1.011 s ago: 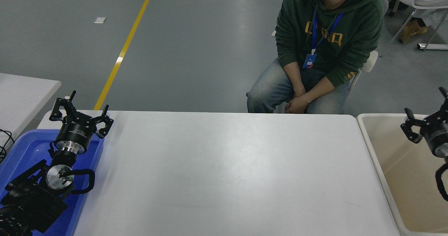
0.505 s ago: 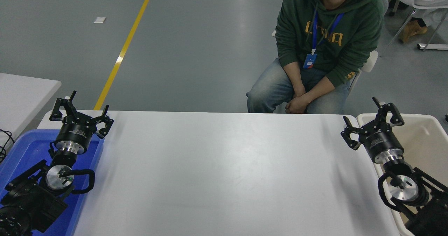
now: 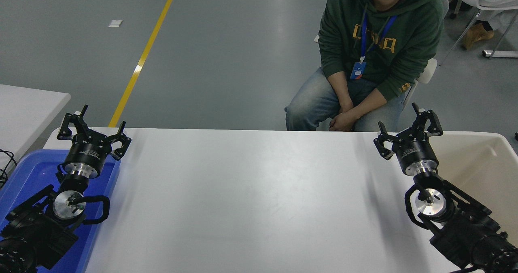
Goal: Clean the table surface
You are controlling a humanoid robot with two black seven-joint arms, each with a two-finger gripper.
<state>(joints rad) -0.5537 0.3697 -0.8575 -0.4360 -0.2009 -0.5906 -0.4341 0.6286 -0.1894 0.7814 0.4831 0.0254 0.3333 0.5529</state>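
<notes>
Blue bin [image 3: 24,172] taken as landmark, at the lower left; just beyond it to the left, corner of a smaller white table [image 3: 28,107]; black cable [image 3: 5,166] at the bin's left rim. Far to the bin's right, a beige bin [image 3: 477,159]; up and right of the blue bin, a seated person [image 3: 372,54] in a green hoodie and jeans, hands clasped between the knees, blue lanyard at the chest. On the grey floor beyond the blue bin, a yellow line [image 3: 143,54] runs away diagonally; a white scrap [image 3: 115,23] lies left of that line.

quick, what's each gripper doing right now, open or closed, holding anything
Left gripper: open, holding nothing, parked over the blue bin.
Right gripper: open, holding nothing, at the far right edge of the table surface.
</notes>
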